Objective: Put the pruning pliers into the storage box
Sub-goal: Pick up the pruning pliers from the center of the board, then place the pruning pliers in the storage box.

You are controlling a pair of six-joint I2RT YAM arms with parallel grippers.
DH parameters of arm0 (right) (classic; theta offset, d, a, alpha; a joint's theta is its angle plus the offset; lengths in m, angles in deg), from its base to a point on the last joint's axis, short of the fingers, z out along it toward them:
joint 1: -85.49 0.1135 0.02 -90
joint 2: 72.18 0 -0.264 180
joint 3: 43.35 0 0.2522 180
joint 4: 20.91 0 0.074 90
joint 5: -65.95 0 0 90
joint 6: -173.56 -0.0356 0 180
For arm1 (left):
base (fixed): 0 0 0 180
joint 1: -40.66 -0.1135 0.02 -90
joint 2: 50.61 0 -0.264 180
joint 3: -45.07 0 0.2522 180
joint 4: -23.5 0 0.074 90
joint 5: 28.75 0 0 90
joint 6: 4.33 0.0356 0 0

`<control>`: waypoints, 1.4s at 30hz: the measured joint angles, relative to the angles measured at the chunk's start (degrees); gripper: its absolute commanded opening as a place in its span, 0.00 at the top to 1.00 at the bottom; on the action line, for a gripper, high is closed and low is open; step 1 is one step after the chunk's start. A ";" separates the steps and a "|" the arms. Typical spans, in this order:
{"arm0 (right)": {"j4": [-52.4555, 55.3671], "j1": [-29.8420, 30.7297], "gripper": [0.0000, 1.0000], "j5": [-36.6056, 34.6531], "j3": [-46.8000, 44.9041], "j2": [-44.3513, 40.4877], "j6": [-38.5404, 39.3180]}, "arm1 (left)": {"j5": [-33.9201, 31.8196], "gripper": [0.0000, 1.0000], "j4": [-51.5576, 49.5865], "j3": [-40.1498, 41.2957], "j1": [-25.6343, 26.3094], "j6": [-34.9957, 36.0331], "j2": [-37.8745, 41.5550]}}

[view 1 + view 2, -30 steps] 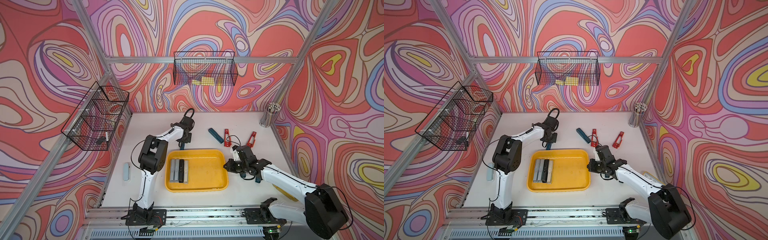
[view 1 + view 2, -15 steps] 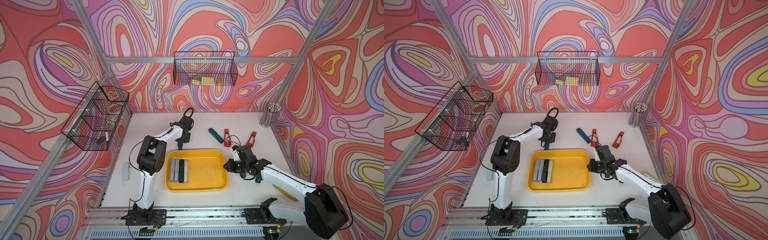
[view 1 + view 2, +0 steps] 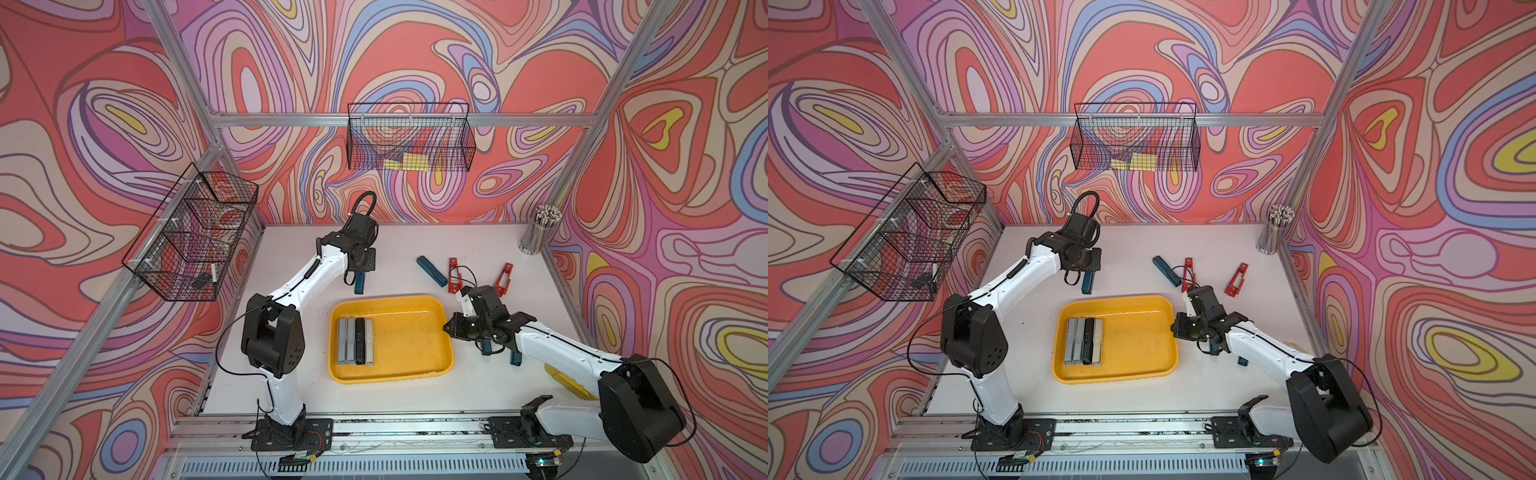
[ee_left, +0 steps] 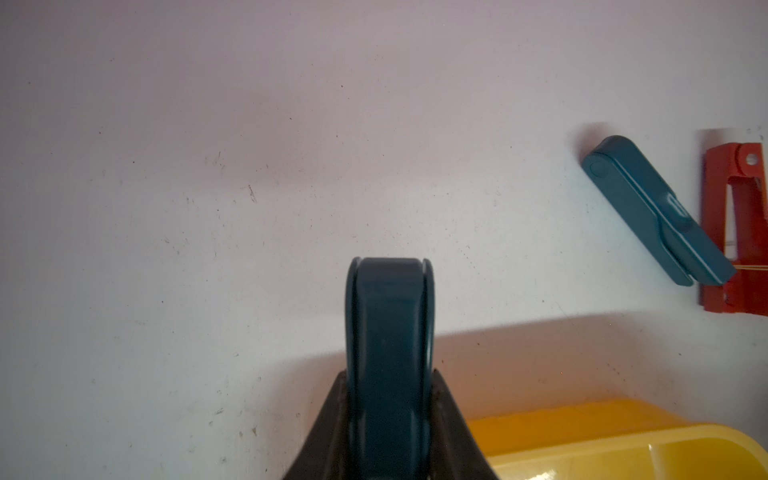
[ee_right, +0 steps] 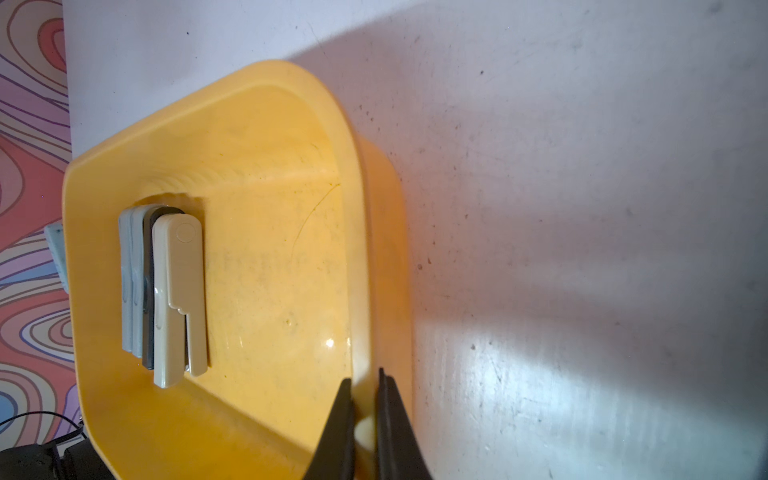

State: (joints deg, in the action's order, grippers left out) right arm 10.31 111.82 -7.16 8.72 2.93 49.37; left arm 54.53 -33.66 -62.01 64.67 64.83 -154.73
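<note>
Jaws of my left gripper [image 3: 360,275] are standing narrowly parted in a top view, pinching the teal pliers [image 3: 359,286], whose free end is pointing toward the far rim of the storage box [image 3: 390,298], just beside it. My right gripper [image 3: 448,329] is nipping the box's right rim. Inside, four bars [image 3: 355,341] are lying packed side by side in the box's left part, long axes running near to far.

In the left wrist view my black fingers [image 4: 330,419] are squeezing both sides of that smooth, round-ended teal plastic, which is running straight out in line with them. On the scuffed white table [image 4: 208,166], loose teal pliers [image 4: 652,212] are lying slantwise, one end meeting red pliers [image 4: 714,195] with cut-outs.

In the right wrist view my jaws are sitting almost pressed together, gripping only the thin, glossy yellow rim; the beige bar [image 5: 178,299] is lying nearest, black and grey ones behind it.
</note>
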 measured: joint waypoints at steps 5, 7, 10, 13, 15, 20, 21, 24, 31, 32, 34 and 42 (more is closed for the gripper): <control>-0.37 0.00 0.91 -0.11 2.43 3.02 0.44 | 2.69 1.00 -2.95 2.75 0.74 -1.90 3.63; -0.50 0.02 0.91 -0.13 3.48 4.28 0.63 | 3.21 1.00 -3.74 3.63 1.44 -2.89 4.76; -0.79 0.02 0.91 -0.15 4.79 5.84 0.94 | 2.82 1.00 -4.20 5.86 3.10 -5.03 6.64; -0.83 0.02 0.91 -0.42 5.97 7.10 1.38 | 1.81 1.00 -4.42 8.46 4.83 -7.56 8.17; -0.74 0.02 0.91 -0.57 6.62 7.67 1.62 | 1.09 1.00 -4.39 9.90 5.79 -9.22 8.74; -0.63 0.04 0.91 -1.05 7.85 8.79 1.95 | -0.28 1.00 -4.33 12.83 7.87 -12.98 9.44; -0.61 0.04 0.91 -1.16 8.13 9.07 1.99 | -0.66 1.00 -4.31 13.27 8.33 -13.77 9.44; -0.66 0.07 0.91 -1.42 8.76 9.68 2.01 | -1.51 1.00 -3.67 15.04 9.81 -16.06 9.62; -0.83 0.07 0.92 -1.53 9.51 10.56 2.10 | -3.80 1.00 -1.79 19.58 13.66 -22.16 10.51; -0.94 0.07 0.92 -1.57 9.68 10.80 2.14 | -4.15 1.00 -1.60 19.98 14.12 -22.88 10.51; -1.22 0.07 0.92 -1.57 10.16 11.39 2.21 | -4.96 1.00 -1.05 20.79 14.93 -24.33 10.51; -1.44 0.07 0.92 -1.62 12.28 13.44 2.60 | -7.39 1.00 1.68 22.73 15.80 -27.47 10.01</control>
State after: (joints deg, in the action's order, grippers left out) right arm 8.86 111.88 -8.78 21.00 16.37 51.97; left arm 47.14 -31.97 -39.28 80.48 37.35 -144.72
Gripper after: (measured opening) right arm 0.114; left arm 0.276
